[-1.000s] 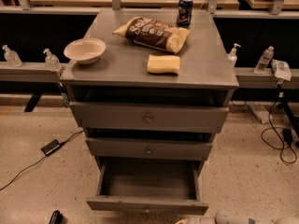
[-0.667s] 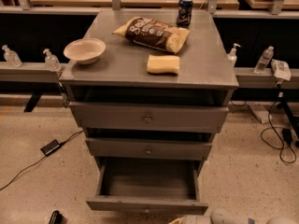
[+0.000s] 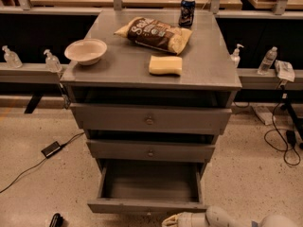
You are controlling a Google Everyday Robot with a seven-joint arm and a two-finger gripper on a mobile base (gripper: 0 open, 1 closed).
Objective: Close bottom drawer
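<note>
Below the tabletop's front edge, the bottom drawer (image 3: 147, 205) stands pulled out. The gripper (image 3: 173, 220) is low, just before the drawer front; whether it is open or closed I cannot tell.

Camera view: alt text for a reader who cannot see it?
The bottom drawer of a grey cabinet stands pulled open, with the gripper low at its front, right of centre. On the cabinet top sit a bowl, chip bag, sponge and can.

On the worktop (image 3: 208, 70): bowl (image 3: 85, 51) left of the sponge (image 3: 165, 65), chip bag (image 3: 154, 34) just behind it, can (image 3: 187, 12) farther behind. Bottom drawer (image 3: 147, 205) below and before the sponge; gripper (image 3: 171, 220) farther forward.
</note>
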